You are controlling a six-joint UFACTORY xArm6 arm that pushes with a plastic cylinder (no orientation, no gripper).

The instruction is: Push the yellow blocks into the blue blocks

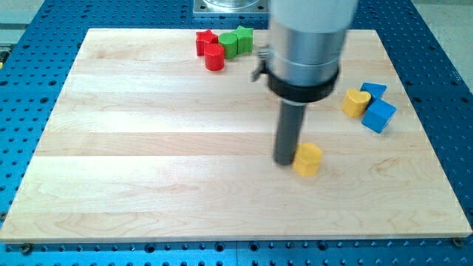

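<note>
My tip [285, 161] rests on the board, touching the left side of a yellow block [308, 159] near the view's middle right. A second yellow block, a heart [355, 103], sits at the right, touching the blue blocks. A small blue block [374, 91] lies just above and right of it. A larger blue cube [379, 115] lies just below and right of it. The rod rises from the tip into the large grey arm body [307, 44].
At the view's top, a red star-shaped block [206, 41], a red cylinder [214, 58] and two green blocks [236, 40] cluster together. The wooden board [148, 148] lies on a blue perforated table [22, 74].
</note>
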